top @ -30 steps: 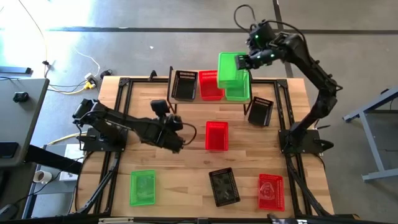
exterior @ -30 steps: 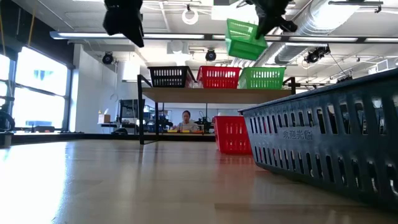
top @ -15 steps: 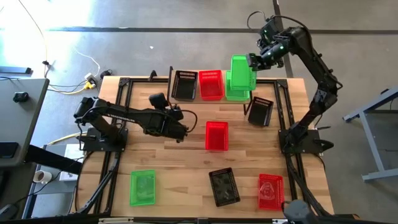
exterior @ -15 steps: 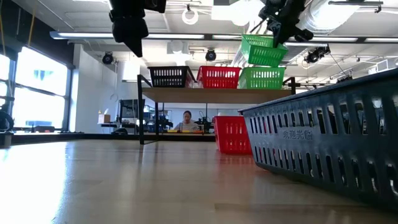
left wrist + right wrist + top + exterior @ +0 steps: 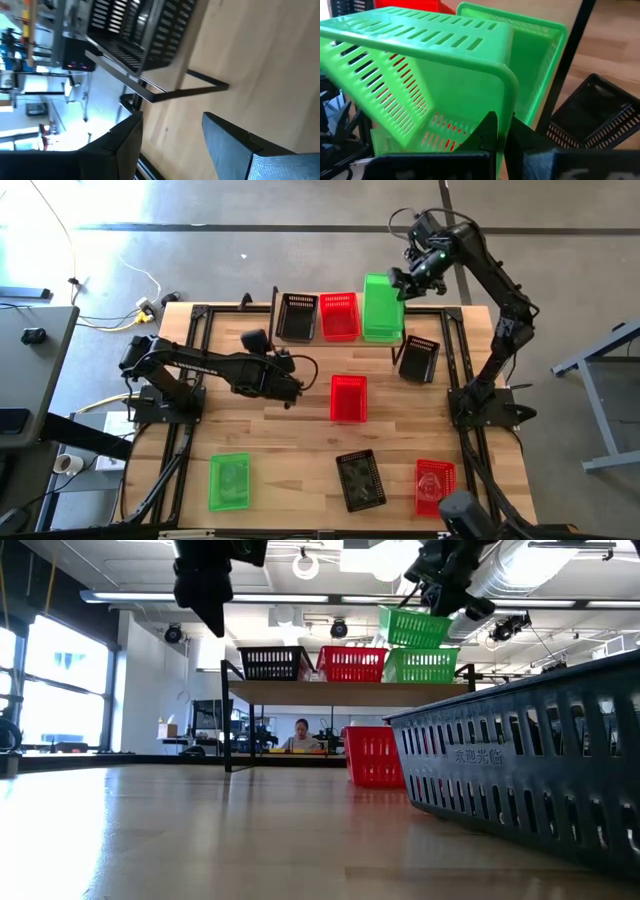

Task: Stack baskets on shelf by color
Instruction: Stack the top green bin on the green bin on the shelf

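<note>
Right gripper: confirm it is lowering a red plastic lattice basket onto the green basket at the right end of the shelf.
Wrong colour. The right gripper, jaws shut on the rim, holds a green plastic lattice basket, not red, over the green basket on the shelf; the right wrist view shows it.

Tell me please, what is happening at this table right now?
The right gripper is shut on the rim of a green basket and holds it tilted just above another green basket on the shelf, where a black basket and a red basket also stand. The left gripper hangs open over the middle of the table, holding nothing. Five more baskets, red, black and green, lie on the table.
</note>
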